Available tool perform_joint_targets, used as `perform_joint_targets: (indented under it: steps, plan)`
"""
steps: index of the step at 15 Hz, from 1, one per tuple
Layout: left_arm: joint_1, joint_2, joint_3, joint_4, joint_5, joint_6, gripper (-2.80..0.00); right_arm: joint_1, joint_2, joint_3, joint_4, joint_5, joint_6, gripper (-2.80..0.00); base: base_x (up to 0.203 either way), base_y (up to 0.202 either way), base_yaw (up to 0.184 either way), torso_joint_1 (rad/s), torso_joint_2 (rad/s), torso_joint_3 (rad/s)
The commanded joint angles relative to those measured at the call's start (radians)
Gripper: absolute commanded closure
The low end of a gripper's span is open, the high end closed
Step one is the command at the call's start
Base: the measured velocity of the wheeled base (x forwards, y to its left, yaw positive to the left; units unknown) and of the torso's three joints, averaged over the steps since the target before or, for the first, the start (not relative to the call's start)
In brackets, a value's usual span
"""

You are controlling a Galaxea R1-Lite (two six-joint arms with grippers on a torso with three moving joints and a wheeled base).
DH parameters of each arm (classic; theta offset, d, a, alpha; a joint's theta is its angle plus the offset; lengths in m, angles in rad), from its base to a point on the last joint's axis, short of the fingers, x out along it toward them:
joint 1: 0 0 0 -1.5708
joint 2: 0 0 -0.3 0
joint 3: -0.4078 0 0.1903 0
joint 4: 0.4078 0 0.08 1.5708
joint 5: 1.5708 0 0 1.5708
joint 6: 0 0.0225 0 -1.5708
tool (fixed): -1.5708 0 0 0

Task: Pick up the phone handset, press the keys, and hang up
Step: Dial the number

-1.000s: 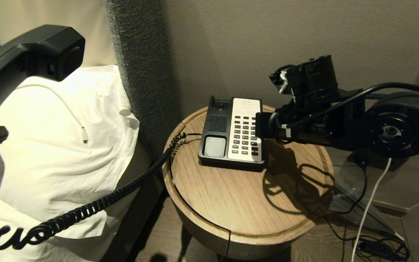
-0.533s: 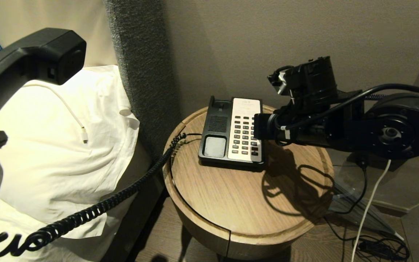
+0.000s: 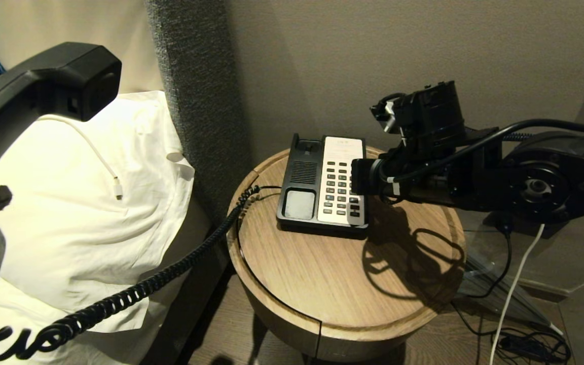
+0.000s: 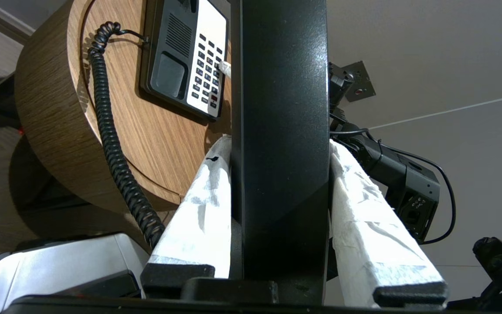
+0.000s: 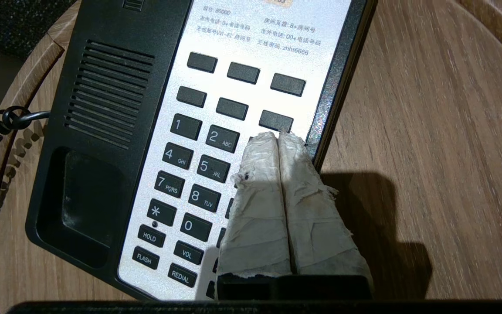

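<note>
One round wooden table [image 3: 332, 284], beige wall [image 3: 348, 56], white pillow [image 3: 84, 213]

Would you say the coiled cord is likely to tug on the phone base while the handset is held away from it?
Probably a little: the coiled cord looks springy and floppy, sagging off the table edge rather than taut. The phone base sits flat and broad, so it would likelier slide than tip.

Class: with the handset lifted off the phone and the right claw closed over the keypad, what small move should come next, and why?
Probably ease the right claw straight down onto a key. Its closed tips hang over the right-hand key column of the phone base, while the left claw holds the phone handset away from the cradle.
</note>
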Motion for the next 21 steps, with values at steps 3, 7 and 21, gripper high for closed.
perform_joint_targets:
  steps: [3,7,21]
  plan:
    - [0.000,-0.005,0.007,0.003,-0.001,-0.006,0.00,0.001,-0.003,0.029,0.004,-0.005,-0.003,0.00,0.000,0.000,0.000,0.000,0.00,0.000]
    - [0.000,-0.007,0.010,0.003,-0.001,-0.005,0.00,0.001,-0.013,0.058,0.002,-0.008,-0.007,0.00,0.000,0.000,0.000,0.000,0.00,0.000]
    - [0.000,-0.020,0.025,0.003,-0.001,-0.006,0.00,0.045,-0.051,0.070,0.012,-0.008,-0.004,0.00,0.000,0.000,0.000,0.000,0.00,0.000]
